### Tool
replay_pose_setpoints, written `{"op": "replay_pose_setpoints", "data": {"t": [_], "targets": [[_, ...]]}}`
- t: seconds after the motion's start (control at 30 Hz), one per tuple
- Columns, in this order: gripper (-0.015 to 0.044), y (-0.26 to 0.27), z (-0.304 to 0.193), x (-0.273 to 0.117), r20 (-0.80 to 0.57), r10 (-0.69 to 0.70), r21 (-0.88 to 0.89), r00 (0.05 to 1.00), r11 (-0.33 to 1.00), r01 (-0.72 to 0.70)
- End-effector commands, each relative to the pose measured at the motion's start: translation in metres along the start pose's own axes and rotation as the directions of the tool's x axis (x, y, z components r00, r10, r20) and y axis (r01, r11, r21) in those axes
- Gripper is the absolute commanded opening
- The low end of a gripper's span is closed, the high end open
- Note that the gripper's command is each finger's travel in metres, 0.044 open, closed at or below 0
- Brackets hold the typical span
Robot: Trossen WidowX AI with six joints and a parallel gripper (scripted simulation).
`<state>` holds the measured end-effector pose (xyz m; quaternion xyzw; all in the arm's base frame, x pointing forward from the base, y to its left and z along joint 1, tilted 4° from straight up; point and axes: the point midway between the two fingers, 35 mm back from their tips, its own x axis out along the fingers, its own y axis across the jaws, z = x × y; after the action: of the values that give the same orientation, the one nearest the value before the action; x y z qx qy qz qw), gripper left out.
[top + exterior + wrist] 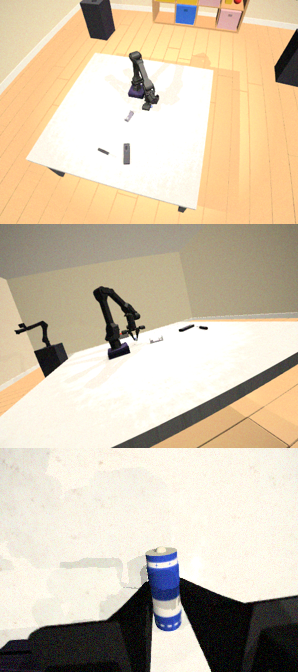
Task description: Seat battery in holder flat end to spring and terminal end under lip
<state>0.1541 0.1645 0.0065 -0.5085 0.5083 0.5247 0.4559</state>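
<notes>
The battery [164,589] is pinched mid-body between the gripper's [165,618] fingers, terminal end forward, presumably for carrying to the holder [129,115].

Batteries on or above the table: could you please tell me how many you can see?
1. The blue battery is clamped between the end effector fingers, close to the robot base and apart from the holder. None other shows; the arm might hide one.
</notes>
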Motion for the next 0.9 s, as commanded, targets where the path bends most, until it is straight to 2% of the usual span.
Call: {"op": "replay_pose_setpoints", "data": {"t": [0.0,0.13,0.43,0.87], "targets": [[0.0077,-0.002,0.002,-0.023,0.016,-0.017,-0.006,1.0,1.0,0.017],[0.0077,-0.005,0.001,-0.024,0.016,-0.018,-0.027,1.0,0.999,0.018],[0.0077,-0.037,-0.019,-0.032,0.016,-0.023,-0.31,1.0,0.951,0.027],[0.0077,-0.08,-0.061,-0.042,0.016,-0.028,-0.675,0.999,0.737,0.032]]}}
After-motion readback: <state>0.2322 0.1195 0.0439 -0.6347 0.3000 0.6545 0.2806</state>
